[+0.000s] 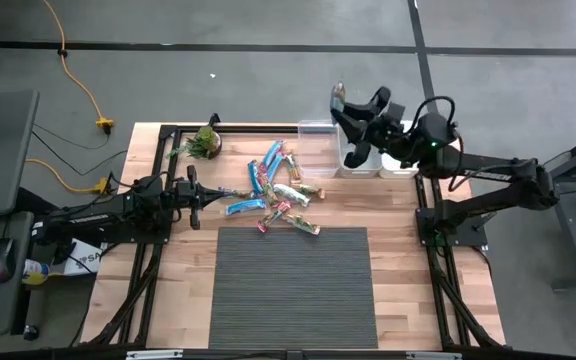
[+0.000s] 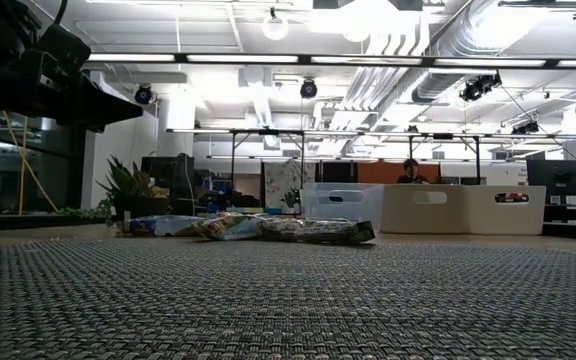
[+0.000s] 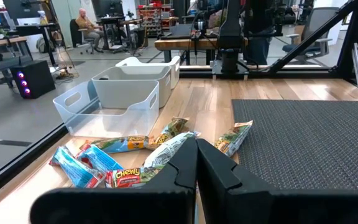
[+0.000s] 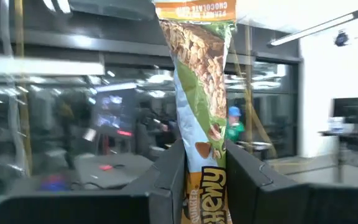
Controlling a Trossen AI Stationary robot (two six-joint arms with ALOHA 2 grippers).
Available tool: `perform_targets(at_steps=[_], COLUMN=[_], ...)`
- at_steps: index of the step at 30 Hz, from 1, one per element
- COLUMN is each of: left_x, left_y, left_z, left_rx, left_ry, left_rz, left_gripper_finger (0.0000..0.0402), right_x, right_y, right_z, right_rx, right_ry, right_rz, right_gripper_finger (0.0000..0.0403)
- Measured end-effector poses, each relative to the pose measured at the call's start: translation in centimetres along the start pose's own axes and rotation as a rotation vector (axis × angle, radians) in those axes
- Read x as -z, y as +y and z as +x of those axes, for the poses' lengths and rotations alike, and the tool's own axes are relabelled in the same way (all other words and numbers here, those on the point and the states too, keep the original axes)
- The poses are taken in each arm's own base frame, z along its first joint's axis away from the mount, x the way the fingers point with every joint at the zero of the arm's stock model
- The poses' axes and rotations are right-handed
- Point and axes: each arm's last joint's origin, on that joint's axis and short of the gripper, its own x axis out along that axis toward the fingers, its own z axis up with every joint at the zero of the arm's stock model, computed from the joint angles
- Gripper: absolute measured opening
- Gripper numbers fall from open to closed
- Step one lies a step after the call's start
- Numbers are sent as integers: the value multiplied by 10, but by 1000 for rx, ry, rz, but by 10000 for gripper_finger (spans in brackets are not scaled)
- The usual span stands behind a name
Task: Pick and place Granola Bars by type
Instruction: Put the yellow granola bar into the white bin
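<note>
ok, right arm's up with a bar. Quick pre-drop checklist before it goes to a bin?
1. Right gripper jaws clamped on granola bar: ok.
2. Bar's type readable, green-yellow wrapper: ok.
3. Gripper over clear bins: ok, roughly, at their far edge.
4. Which bin takes this type: cannot tell.
5. Left gripper shut, low beside the pile of bars, away from the bins: ok.

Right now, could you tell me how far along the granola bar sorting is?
Early. No sorted bars show in the bins from these views. The right gripper holds one granola bar above them. The left gripper waits shut beside the pile, about a dozen still unsorted.
</note>
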Motion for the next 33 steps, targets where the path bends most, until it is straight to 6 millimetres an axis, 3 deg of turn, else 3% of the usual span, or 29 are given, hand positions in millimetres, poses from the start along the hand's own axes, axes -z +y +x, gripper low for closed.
perform_targets(at_steps=[10, 20, 28, 33], left_x=[0, 0, 0, 0], left_y=[0, 0, 0, 0], left_z=[0, 0, 0, 0], left_rx=[0, 0, 0, 0], left_ry=[0, 0, 0, 0], left_rz=[0, 0, 0, 0], left_gripper_finger=[1, 1, 1, 1], right_x=[-38, -75, -69, -50], right_y=[-10, -25, -49, -59], right_z=[15, 30, 22, 19], right_rx=[346, 998, 1404, 1462], right_ry=[185, 340, 504, 493], right_rz=[-294, -455, -515, -500], right_gripper_finger=[76, 76, 76, 76])
